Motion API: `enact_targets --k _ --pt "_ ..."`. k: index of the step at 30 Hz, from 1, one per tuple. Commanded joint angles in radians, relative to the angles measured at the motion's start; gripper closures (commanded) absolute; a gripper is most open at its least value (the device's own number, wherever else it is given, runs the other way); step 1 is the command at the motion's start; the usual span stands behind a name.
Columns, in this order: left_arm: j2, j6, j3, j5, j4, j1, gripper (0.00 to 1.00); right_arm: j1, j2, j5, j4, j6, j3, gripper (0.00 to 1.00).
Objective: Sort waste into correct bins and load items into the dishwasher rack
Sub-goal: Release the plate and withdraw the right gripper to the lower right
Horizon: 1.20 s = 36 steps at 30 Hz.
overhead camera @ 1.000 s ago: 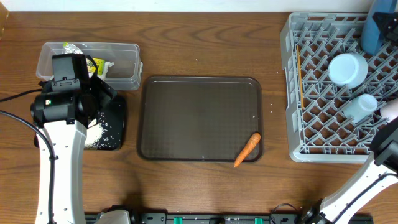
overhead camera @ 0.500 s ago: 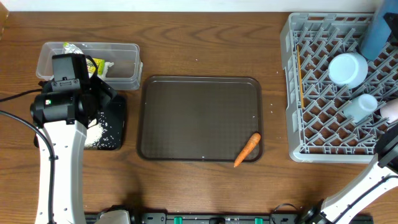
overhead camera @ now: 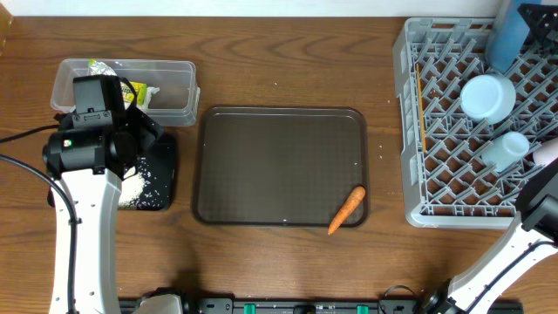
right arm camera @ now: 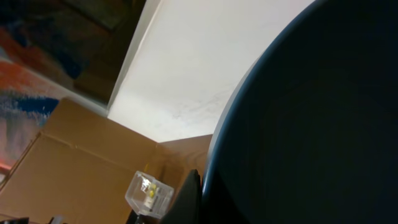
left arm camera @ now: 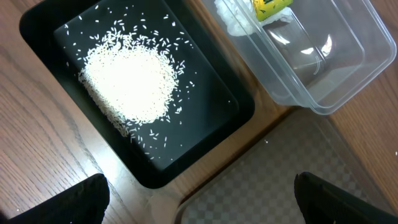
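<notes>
My left gripper [left arm camera: 199, 208] hangs open over the black tray [left arm camera: 155, 177], which holds a heap of rice [left arm camera: 130, 84]. The clear tub [overhead camera: 174, 92] behind it contains the yellow-green wrapper [left arm camera: 270, 7] and white tissue [left arm camera: 233, 18]. The carrot [overhead camera: 347, 210] lies at the brown tray's front right corner. My right gripper [right arm camera: 202, 199] is shut on the dark-blue dish [right arm camera: 311, 124], which stands on edge [overhead camera: 510, 35] over the back of the dishwasher rack [overhead camera: 405, 131]. A pale-blue bowl [overhead camera: 486, 96] and a cup [overhead camera: 506, 150] sit in the rack.
The large brown serving tray [overhead camera: 279, 166] fills the table's middle between the bins and the rack. The left arm [overhead camera: 83, 201] reaches up the left side. A cardboard box [right arm camera: 81, 162] shows beyond the dish in the right wrist view.
The dark-blue dish has shifted leftward over the rack's back right corner with the right gripper. The left arm has stayed still.
</notes>
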State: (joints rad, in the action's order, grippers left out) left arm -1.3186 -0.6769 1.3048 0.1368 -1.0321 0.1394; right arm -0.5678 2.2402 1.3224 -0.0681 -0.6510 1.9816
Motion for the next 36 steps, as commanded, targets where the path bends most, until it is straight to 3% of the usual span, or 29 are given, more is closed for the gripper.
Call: enact_targets --k 1,19,21,24,26,29,31,32,36 --pt "-0.003 0.006 0.008 0.005 -0.003 0.000 0.02 -0.020 -0.003 0.002 -0.018 0.013 -0.003 0.99" --pt "-0.003 0.006 0.008 0.005 -0.003 0.000 0.02 -0.151 0.045 -0.010 -0.034 0.026 -0.005 0.98" --pt "-0.003 0.006 0.008 0.005 -0.004 0.000 0.02 -0.162 0.045 -0.009 -0.034 0.008 -0.005 0.88" --pt "-0.003 0.006 0.008 0.005 -0.004 0.000 0.02 -0.182 0.045 -0.011 -0.033 -0.008 -0.005 0.82" --pt "-0.003 0.006 0.008 0.005 -0.004 0.000 0.02 -0.199 0.045 -0.025 -0.034 -0.006 -0.005 0.69" --pt "-0.003 0.006 0.008 0.005 -0.004 0.000 0.02 -0.229 0.045 -0.034 -0.041 -0.008 -0.005 0.34" --pt "-0.003 0.006 0.008 0.005 -0.004 0.000 0.02 -0.249 0.045 -0.031 -0.044 -0.019 -0.005 0.18" --pt "-0.003 0.006 0.008 0.005 -0.004 0.000 0.02 -0.259 0.044 -0.032 -0.056 -0.021 -0.005 0.01" --pt "-0.003 0.006 0.008 0.005 -0.004 0.000 0.02 -0.289 0.039 -0.039 -0.086 -0.024 -0.005 0.01"
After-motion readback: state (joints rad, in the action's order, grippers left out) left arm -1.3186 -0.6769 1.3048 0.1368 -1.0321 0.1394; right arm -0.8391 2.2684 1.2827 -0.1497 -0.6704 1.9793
